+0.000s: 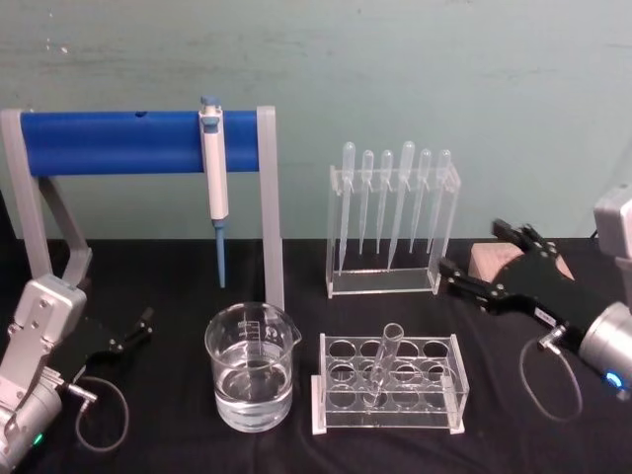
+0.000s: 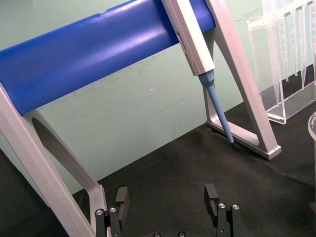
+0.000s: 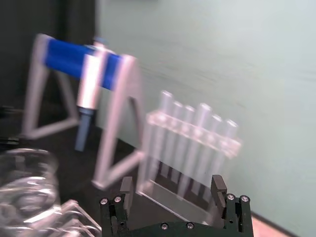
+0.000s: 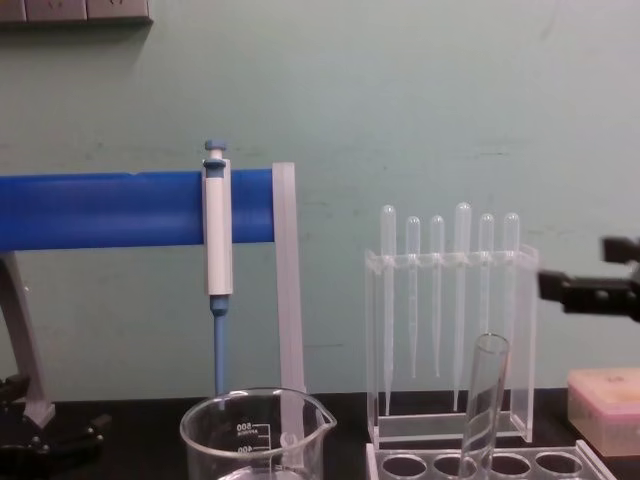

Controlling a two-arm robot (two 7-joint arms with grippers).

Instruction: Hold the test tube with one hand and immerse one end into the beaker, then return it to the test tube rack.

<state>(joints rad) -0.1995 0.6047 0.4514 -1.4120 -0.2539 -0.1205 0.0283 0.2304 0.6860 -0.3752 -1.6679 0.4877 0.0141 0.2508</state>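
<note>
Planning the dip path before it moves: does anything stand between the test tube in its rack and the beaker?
Nothing visible does. The test tube leans in the clear rack, and the beaker stands just to the rack's left with bare black cloth between them. The right gripper hovers open, above and right of the rack.

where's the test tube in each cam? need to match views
Head: test tube leaning in the clear rack, lower centre, right of the beaker.
Chest: bottom right, rising tilted out of the rack, before the pipette stand.
Left wrist: not in it.
Right wrist: cannot tell.
Shared landmark: the blue-and-white pipettor on the blue bar.
</note>
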